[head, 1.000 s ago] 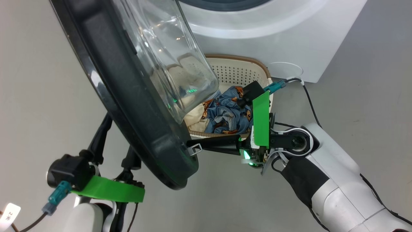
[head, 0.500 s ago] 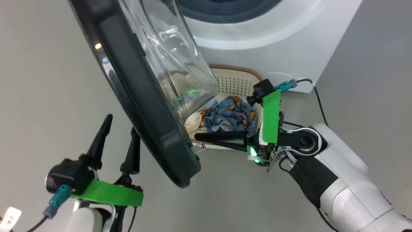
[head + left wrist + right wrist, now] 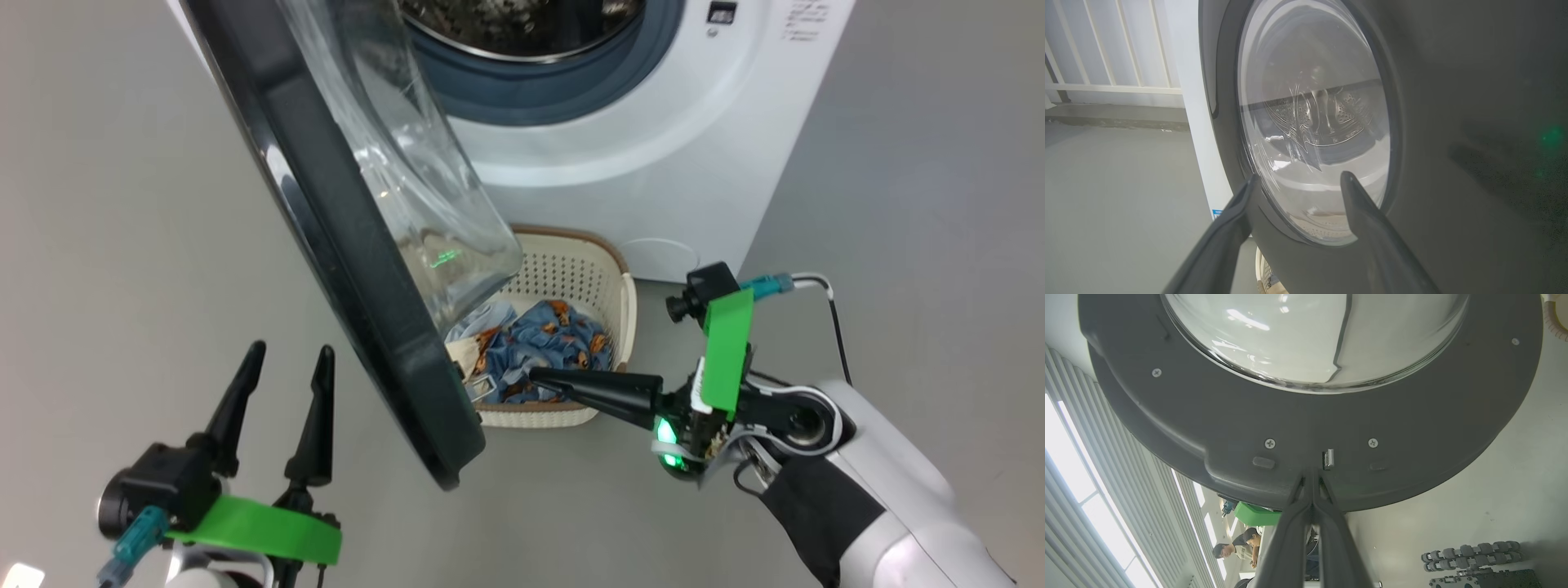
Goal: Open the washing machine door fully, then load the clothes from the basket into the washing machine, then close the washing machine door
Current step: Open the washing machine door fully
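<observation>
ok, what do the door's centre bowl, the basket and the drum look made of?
Door bowl: clear glass or hard plastic, glossy; see-through, with bright highlights.
Basket: cream moulded plastic, matte, with punched holes and a brown woven-look rim.
Drum: bare metal, probably steel; shiny and perforated.

Soft, even light fills the head view, with faint shadows on the grey floor [image 3: 106, 204]. Glare streaks the rim of the washing machine door [image 3: 343, 245], and a green glint sits in its glass (a green lamp [image 3: 664, 430] glows to its right). The left wrist view is dim and grainy at right. In the right wrist view bright panels [image 3: 1065, 465] blow out white; lines bow near the edges.
</observation>
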### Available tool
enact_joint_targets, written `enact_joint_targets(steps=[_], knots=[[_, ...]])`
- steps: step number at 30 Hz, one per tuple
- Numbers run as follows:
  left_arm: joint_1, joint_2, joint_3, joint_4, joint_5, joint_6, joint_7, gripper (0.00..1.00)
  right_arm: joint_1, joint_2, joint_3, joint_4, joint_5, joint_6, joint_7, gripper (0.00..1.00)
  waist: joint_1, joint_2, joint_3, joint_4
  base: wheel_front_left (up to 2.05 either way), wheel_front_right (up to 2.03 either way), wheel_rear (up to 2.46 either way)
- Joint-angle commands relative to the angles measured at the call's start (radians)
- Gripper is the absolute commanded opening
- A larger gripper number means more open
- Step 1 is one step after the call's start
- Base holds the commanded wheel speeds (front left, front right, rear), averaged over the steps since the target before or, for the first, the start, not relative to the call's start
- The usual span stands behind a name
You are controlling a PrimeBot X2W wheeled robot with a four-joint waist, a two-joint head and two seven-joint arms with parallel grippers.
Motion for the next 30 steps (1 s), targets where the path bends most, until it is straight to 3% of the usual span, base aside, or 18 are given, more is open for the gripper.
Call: enact_joint_targets(steps=[1, 26, 27, 29, 30], knots=[[0.003, 0.027, 0.038, -0.02, 0.014, -0.002, -0.006, 1.0, 0.027, 0.006, 0.004, -0.034, 0.017, 0.002, -0.012, 0.0, 0.0, 0.0, -0.036, -0.03, 0.0, 0.0, 0.0], [0.144, 0.017, 0.14, -0.065, 0.024, -0.002, -0.006, 1.0, 0.267, -0.136, -0.015, -0.195, 0.113, 0.002, -0.226, 0.0, 0.0, 0.0, -0.146, -0.172, 0.0, 0.0, 0.0], [0.146, 0.016, 0.143, -0.065, 0.024, -0.002, -0.006, 1.0, 0.274, -0.14, -0.019, -0.201, 0.111, 0.002, -0.239, 0.09, 0.0, 0.0, -0.146, -0.176, 0.0, 0.0, 0.0], [0.148, 0.015, 0.148, -0.065, 0.023, -0.002, -0.006, 1.0, 0.284, -0.147, -0.032, -0.217, 0.094, 0.002, -0.279, 0.43, 0.0, 0.0, -0.146, -0.182, 0.0, 0.0, 0.0], [0.149, 0.014, 0.149, -0.066, 0.023, -0.002, -0.006, 1.0, 0.289, -0.148, -0.041, -0.225, 0.083, 0.002, -0.302, 0.87, 0.0, 0.0, -0.145, -0.185, 0.0, 0.0, 0.0]])
